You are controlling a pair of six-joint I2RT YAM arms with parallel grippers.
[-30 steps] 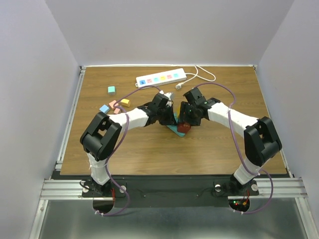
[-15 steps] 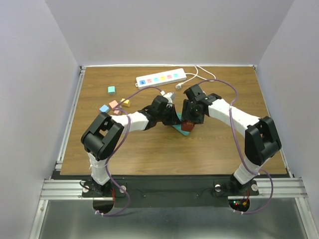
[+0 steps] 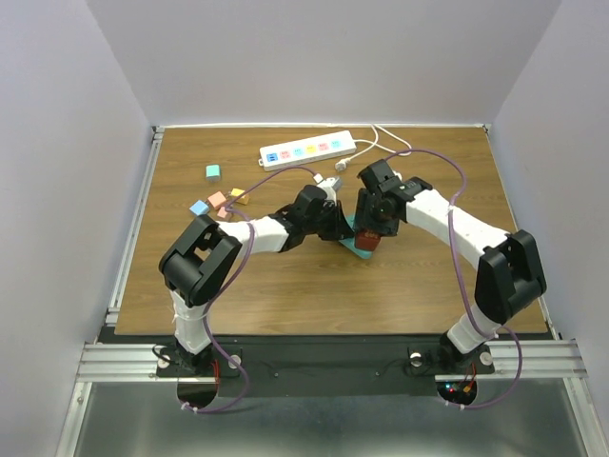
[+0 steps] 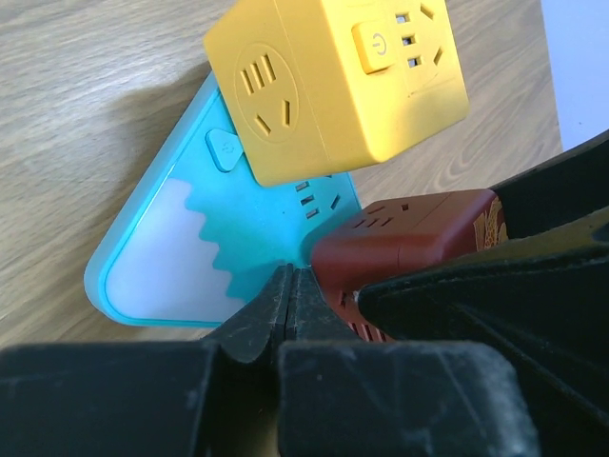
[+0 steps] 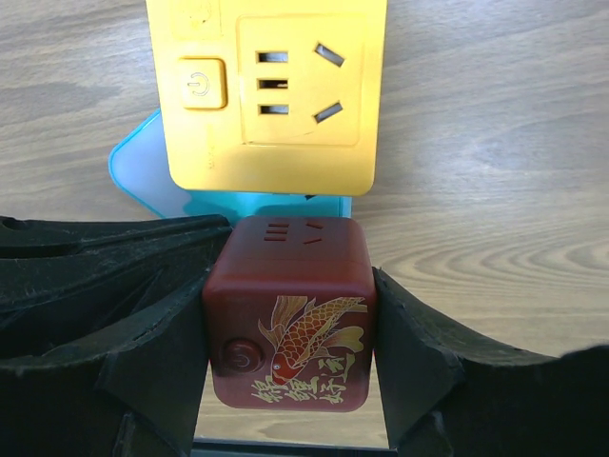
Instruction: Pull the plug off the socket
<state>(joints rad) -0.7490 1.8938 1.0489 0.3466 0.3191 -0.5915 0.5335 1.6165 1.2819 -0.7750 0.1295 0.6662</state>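
The right claw [image 5: 290, 328] is clenched on a dark red cube [image 5: 285, 267], one finger flat against each side. The cube's face carries a golden fish above a few gold characters too small to read, a round button at its lower left corner, and outlet slots on the side facing away. The cube sits on a teal triangular block [image 4: 181, 248] with a pale centre. Next to it on the block stands a yellow cube [image 5: 276, 95] with outlet slots and a square button marked with a power symbol. No brand name can be read anywhere. The left claw [image 4: 290, 295] is closed tight with nothing between its fingers, its tips at the teal block right beside the red cube. Farther out on the wooden table [image 3: 285, 276], small coloured blocks [image 3: 217, 200] lie to the left. The power strip [image 3: 307, 150], white with pastel outlet faces, lies near the far edge, well apart from both claws, and its thin cord [image 3: 390, 145] loops to the right.
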